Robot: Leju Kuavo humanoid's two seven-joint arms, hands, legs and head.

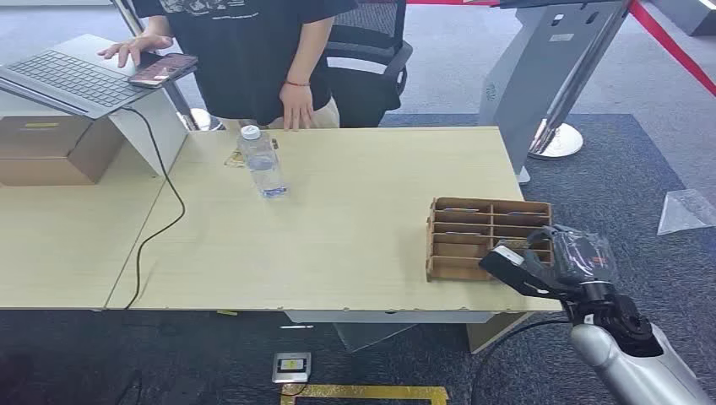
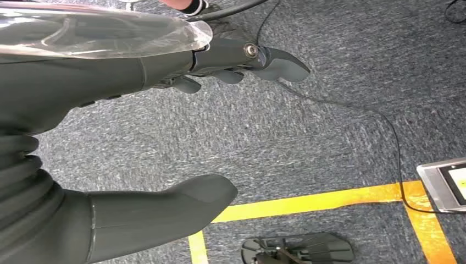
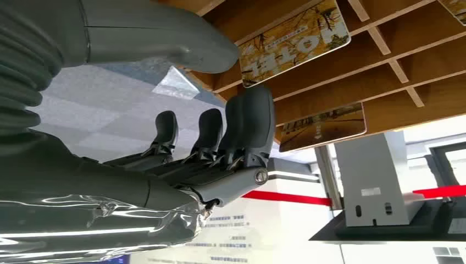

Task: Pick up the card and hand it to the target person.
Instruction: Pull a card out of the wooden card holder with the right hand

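Several cards [image 3: 294, 41] sit slotted in a wooden rack [image 1: 488, 238] at the near right corner of the tabletop [image 1: 355, 228], each in its own compartment. That probably keeps them standing proud enough for fingers to get around an edge. The right hand [image 1: 540, 261] is right up at the rack's near side. In the right wrist view its thumb [image 3: 165, 41] lies along one side of a yellow card and the darker fingers [image 3: 250, 126] stand on the other, with a clear gap between. It looks poised around the card but has hold of nothing, and I cannot tell whether any finger touches it.

The left hand [image 2: 165, 137] hangs over the carpet, fingers loosely spread, holding nothing.

The person [image 1: 253, 51] who presumably gets the card stands at the far side, one hand resting on the edge beside a water bottle [image 1: 260, 162], well apart from the rack.
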